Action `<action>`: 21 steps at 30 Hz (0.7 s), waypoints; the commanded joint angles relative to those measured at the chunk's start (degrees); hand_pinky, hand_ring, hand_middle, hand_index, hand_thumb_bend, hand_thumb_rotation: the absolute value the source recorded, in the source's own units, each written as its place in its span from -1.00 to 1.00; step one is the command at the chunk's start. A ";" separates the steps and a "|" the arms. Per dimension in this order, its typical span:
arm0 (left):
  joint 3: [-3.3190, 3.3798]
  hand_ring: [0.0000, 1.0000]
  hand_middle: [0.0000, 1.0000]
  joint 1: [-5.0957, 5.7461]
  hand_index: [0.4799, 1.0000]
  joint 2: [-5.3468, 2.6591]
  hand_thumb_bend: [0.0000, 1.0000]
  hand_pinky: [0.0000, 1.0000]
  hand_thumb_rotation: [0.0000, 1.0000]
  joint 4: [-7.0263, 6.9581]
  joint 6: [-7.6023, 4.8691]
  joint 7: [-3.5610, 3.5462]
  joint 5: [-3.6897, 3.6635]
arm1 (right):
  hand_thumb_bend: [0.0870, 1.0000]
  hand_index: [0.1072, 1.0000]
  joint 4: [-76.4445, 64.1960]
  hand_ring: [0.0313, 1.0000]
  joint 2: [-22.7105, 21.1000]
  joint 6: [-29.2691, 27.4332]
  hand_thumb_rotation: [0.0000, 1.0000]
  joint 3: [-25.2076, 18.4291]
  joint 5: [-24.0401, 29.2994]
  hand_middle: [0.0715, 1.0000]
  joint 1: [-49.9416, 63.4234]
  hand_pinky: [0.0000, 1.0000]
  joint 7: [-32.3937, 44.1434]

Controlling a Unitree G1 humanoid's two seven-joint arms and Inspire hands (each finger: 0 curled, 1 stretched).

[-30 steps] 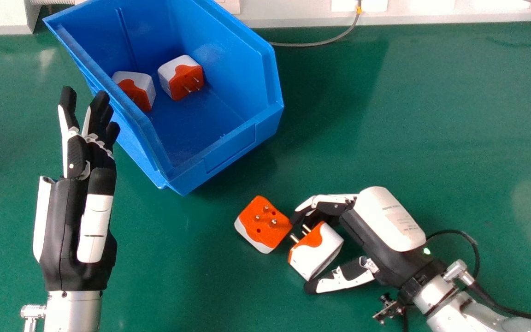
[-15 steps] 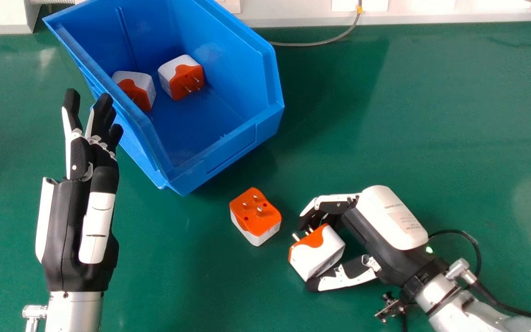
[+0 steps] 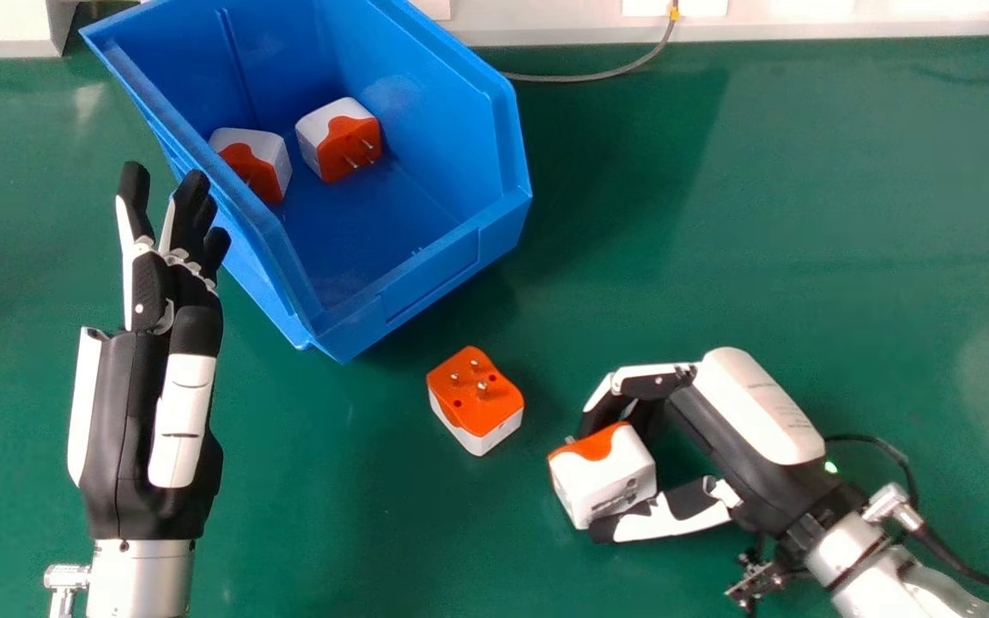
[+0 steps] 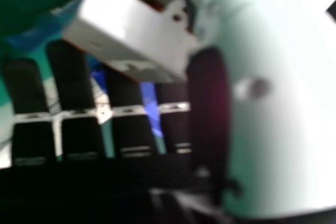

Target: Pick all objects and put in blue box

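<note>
In the head view my right hand (image 3: 675, 386) is curled round a white and orange plug adapter (image 3: 604, 481), which sits between its fingers and thumb. The right hand view shows the same adapter (image 4: 131, 19) against the fingers and thumb of my right hand (image 4: 79, 82). Another adapter (image 3: 476, 399) lies on the green table, orange pin side up, left of that hand and apart from it. Two more adapters, one at the left (image 3: 264, 159) and one beside it (image 3: 340, 137), rest inside the blue box (image 3: 426, 287). My left hand (image 3: 177, 283) is open, left of the box.
The green table (image 3: 803, 215) stretches to the right of the box. A grey cable (image 3: 589, 77) runs along the table's back edge, by a pale ledge (image 3: 546, 21). A black cable (image 3: 958, 562) trails by my right wrist.
The loose adapter has shifted slightly up and left, away from the held one. My right hand has moved a little right with its adapter, which has turned so its pins show less.
</note>
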 commanded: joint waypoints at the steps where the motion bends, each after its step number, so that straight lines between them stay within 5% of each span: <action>1: 0.28 1.00 0.97 -0.52 0.84 0.01 0.39 1.00 0.68 -0.73 -1.41 0.27 0.27 | -0.04 -0.13 -4.64 -0.21 -1.95 -3.56 -1.00 -3.20 4.66 -0.04 0.55 -0.20 3.01; 9: -0.07 1.00 0.98 -0.43 0.85 -0.29 0.37 1.00 0.68 -0.90 -1.46 1.34 1.39 | -0.05 -0.13 -16.36 -0.21 -2.79 -5.49 -1.00 -9.99 15.81 -0.06 2.76 -0.22 15.42; 16: 0.06 1.00 0.98 -0.98 0.85 -0.13 0.36 1.00 0.68 0.46 -2.40 1.75 1.98 | -0.05 -0.13 -25.94 -0.20 -1.60 -3.32 -1.00 -13.71 24.04 -0.07 3.07 -0.20 24.81; 21: 0.16 1.00 0.98 -1.28 0.86 0.02 0.36 1.00 0.68 1.18 -3.20 1.91 2.22 | -0.05 -0.12 -30.31 -0.20 -0.06 -4.20 -1.00 -16.06 25.46 -0.07 0.73 -0.19 28.14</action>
